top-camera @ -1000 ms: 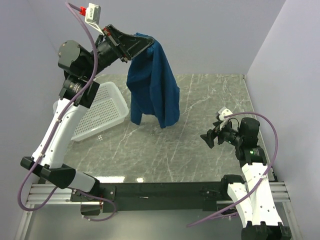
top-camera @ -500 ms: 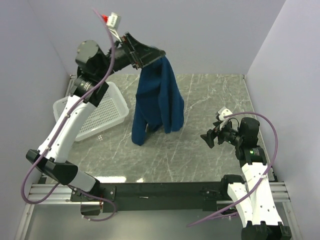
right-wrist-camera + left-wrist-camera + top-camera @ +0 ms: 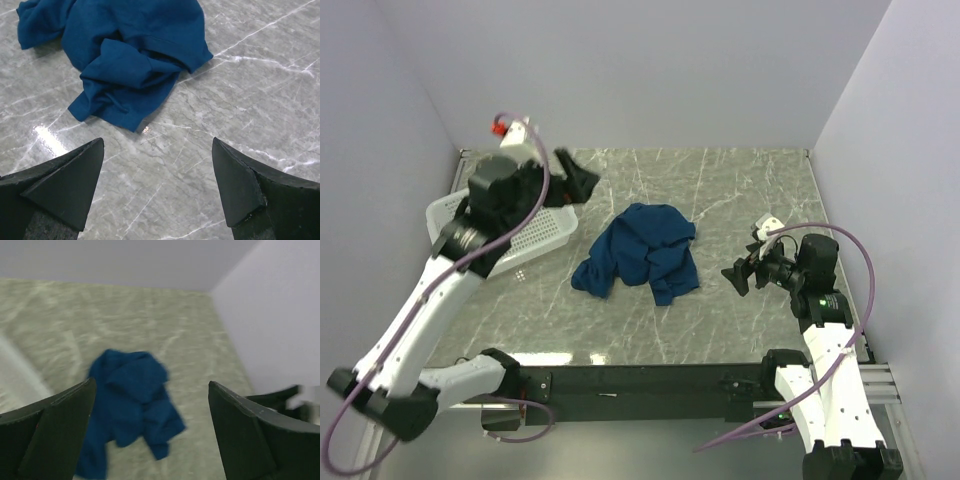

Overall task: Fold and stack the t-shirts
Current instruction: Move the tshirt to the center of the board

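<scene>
1. The dark blue t-shirt (image 3: 638, 252) lay in a crumpled heap near the middle of the bench (image 3: 750, 180). It was well apart from every edge and from the white mesh basket (image 3: 525, 240) at the left edge.
2. The cloth was bunched and overlapped on itself, with 1 sleeve or hem lobe trailing toward the near-left. The chest print did not show in any view.
3. The left jaws stood wide apart and held nothing. They hung above the far-left part of the bench, by the basket's far corner, and pointed toward the heap.
4. The right jaws were also spread wide and held nothing. They hovered near the right edge, just beside the t-shirt's right side but clear of it.
5. Progress looked to be at the very start. The t-shirt was on the bench, but it was not spread flat, no fold was made, and no stack existed.
6. Only 1 t-shirt was visible.
7. What seemed left: find 2 corners or the shoulders, pull the cloth flat, fold sleeves and body, then place it as the base of the stack.
8. The tangled layers would likely make it hard to pick up a single edge.
</scene>
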`<state>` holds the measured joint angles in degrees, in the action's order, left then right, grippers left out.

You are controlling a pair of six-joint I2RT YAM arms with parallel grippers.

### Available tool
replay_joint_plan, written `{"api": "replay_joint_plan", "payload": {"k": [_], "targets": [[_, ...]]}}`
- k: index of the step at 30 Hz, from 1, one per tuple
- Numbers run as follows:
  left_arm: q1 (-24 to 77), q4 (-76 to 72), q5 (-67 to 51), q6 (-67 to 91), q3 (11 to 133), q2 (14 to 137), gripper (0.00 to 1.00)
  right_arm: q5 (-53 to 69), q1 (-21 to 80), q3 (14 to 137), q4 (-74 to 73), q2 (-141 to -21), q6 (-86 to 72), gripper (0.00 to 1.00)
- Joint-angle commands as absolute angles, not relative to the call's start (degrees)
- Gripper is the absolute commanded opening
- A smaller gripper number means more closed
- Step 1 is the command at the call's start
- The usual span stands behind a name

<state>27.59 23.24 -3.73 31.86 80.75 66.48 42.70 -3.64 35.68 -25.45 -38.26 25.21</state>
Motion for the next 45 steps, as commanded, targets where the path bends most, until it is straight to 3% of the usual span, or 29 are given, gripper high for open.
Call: {"api": "replay_joint_plan", "payload": {"k": [1,4,6,13,22,28,31,32,37,45], "targets": [[26.64,24.87,12.30,22.78,70.42,60.22,0.99,42.54,-4.04,37.44,-25.49,-38.76,25.75,0.94],[26.02,27.58,14.24,16.21,63.91,58.71,0.99,42.54,-3.96,37.44,-25.31,-39.20,25.75,0.94],[26.02,29.17,13.36,9.26,61.19,60.20,0.91,42.63,-3.96,37.44,-25.40,-39.37,25.66,0.94],[24.97,25.76,13.72,-17.54,51.78,62.58,0.95,42.28,-4.04,37.27,-25.22,-39.99,25.58,0.94],[19.52,22.77,9.49,-22.85,50.71,74.86,0.89,42.72,-4.04,37.35,-25.22,-40.34,25.49,0.94],[18.02,18.21,13.01,-22.77,52.12,81.12,0.76,42.80,-4.22,37.27,-25.23,-39.64,25.40,0.94],[17.58,17.40,12.48,-21.19,52.20,81.47,0.63,42.98,-4.31,37.27,-25.23,-39.38,25.49,0.94],[17.40,18.01,12.31,-20.05,53.60,82.00,0.45,42.98,-4.31,37.35,-25.22,-39.37,25.40,0.94],[16.00,22.58,14.05,-10.47,59.67,90.59,0.02,42.98,-4.39,37.44,-25.40,-39.02,25.49,0.93],[13.90,20.83,19.24,-8.35,73.02,99.83,0.00,43.33,-4.39,37.44,-25.40,-38.85,25.49,0.93]]}}
